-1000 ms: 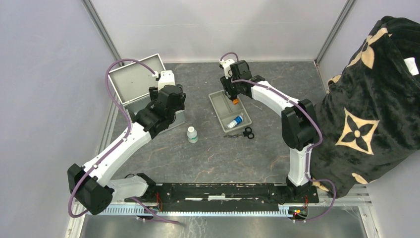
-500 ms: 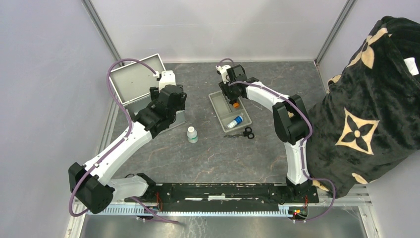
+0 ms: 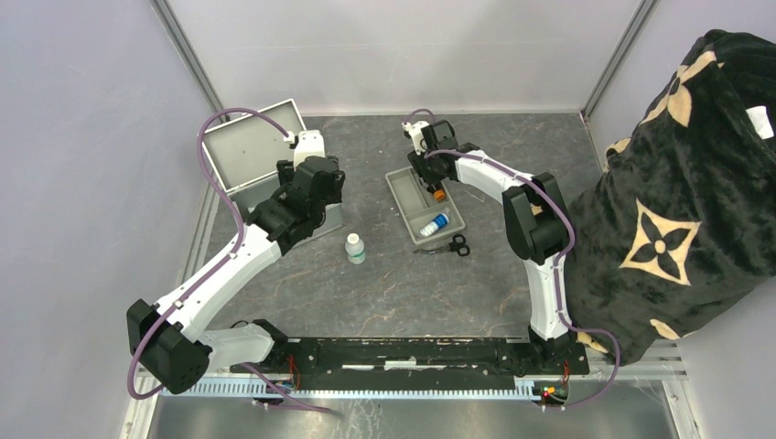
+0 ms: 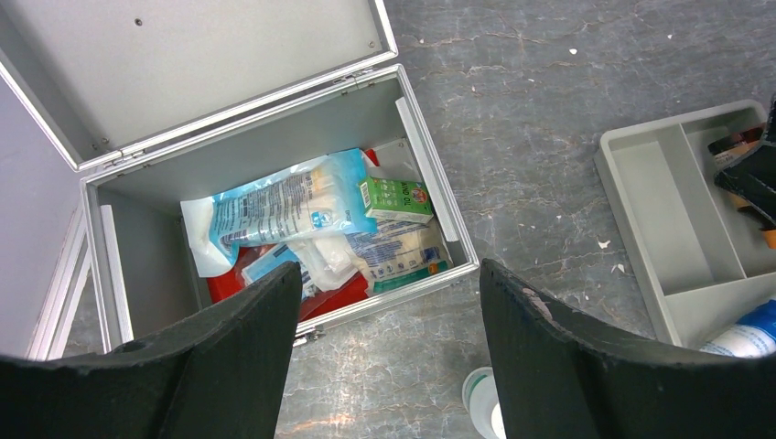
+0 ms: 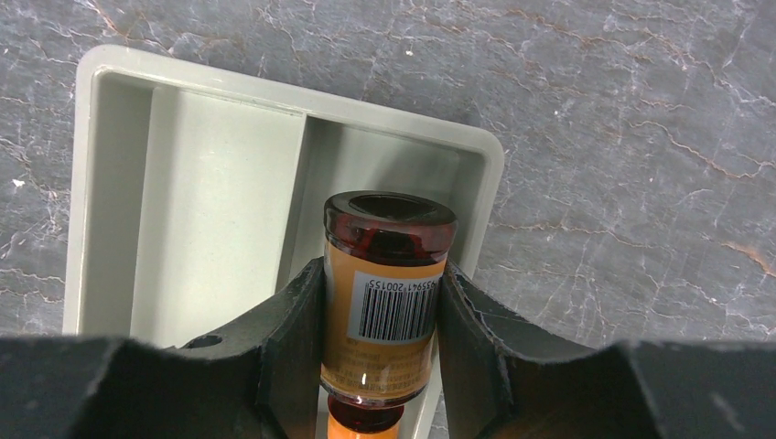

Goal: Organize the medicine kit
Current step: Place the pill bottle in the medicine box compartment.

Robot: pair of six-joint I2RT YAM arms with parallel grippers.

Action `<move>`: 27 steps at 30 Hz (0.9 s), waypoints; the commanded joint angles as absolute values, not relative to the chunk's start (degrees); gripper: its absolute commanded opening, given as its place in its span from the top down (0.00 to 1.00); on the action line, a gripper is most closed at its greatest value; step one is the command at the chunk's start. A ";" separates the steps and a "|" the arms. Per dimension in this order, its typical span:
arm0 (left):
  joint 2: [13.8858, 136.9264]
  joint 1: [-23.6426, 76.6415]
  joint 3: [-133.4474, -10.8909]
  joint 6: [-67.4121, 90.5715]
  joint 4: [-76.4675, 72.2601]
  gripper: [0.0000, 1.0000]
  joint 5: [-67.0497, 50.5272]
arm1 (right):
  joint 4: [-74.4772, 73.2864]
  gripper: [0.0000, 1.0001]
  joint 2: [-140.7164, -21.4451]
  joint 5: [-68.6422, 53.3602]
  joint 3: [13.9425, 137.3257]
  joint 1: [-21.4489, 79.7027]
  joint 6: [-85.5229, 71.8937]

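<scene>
The medicine kit [image 3: 249, 151] stands open at the left, its lid [image 4: 183, 64] tipped back. Inside lie several packets, a small green box [image 4: 396, 198] and something red. My left gripper [image 4: 389, 270] hangs open above the kit's front edge with nothing between its fingers; the top view shows that gripper [image 3: 311, 183] beside the kit. My right gripper [image 5: 382, 270] is shut on an amber bottle [image 5: 392, 302] with an orange label and barcode. It holds the bottle over the far end of the grey divided tray [image 5: 220, 183], where an orange cap [image 3: 439, 194] shows below the right gripper [image 3: 430, 169].
A white bottle [image 3: 355, 247] with a green band stands on the table between kit and tray [image 3: 403, 197]. A blue-and-white bottle [image 3: 435, 223] lies in the tray's near compartment. Black scissors [image 3: 455, 244] lie at the tray's near edge. A dark patterned cloth [image 3: 686, 201] fills the right side.
My right wrist has moved down toward the tray with the amber bottle still held. The left arm has not moved.
</scene>
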State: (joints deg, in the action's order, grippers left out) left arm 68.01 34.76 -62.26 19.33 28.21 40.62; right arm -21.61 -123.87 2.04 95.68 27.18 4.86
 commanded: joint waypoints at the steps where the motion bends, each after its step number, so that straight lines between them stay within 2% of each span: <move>1: 68.44 34.63 -63.11 21.01 27.18 0.23 41.98 | -20.31 0.73 -125.54 2.58 98.12 26.98 5.45; 7: 68.55 34.63 -63.11 21.03 27.29 0.23 42.01 | -20.39 0.68 -126.47 2.28 98.21 26.92 5.03; 20: 68.68 34.66 -63.28 20.41 27.31 0.23 42.02 | -21.27 0.46 -121.85 2.49 100.43 26.97 4.75; 27: 69.16 34.67 -64.16 21.14 28.44 0.23 40.40 | -21.93 0.44 -121.19 3.16 100.34 26.92 5.01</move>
State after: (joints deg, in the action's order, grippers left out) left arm 68.84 34.76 -62.28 19.31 28.23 40.42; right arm -22.06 -125.32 2.02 97.67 27.20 4.80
